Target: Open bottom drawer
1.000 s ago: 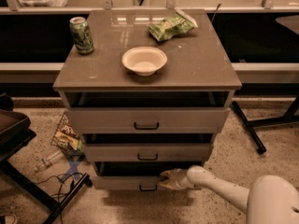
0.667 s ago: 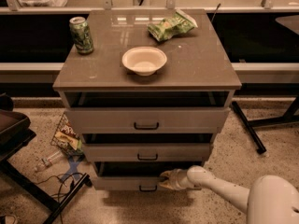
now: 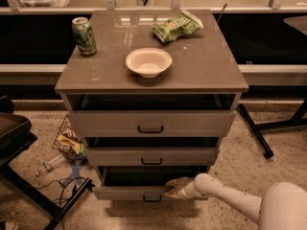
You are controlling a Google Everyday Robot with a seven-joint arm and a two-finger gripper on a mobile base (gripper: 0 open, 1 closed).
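Observation:
The bottom drawer [image 3: 129,192] is the lowest and narrowest grey front of the cabinet, with a small black bar handle [image 3: 152,198]. It stands pulled out, with a dark gap showing above its front panel. My gripper [image 3: 171,188] comes in from the lower right on a white arm [image 3: 225,200] and sits at the top edge of the drawer front, just right of the handle. The middle drawer [image 3: 151,156] and the top drawer [image 3: 150,123] above it are shut.
On the cabinet top [image 3: 206,66] are a green can [image 3: 84,35], a white bowl [image 3: 148,62] and a green snack bag [image 3: 176,27]. On the floor at left lie a chip bag [image 3: 67,140], a bottle [image 3: 48,166] and cables [image 3: 67,186]. A black chair [image 3: 14,138] stands at left, a table leg [image 3: 254,131] at right.

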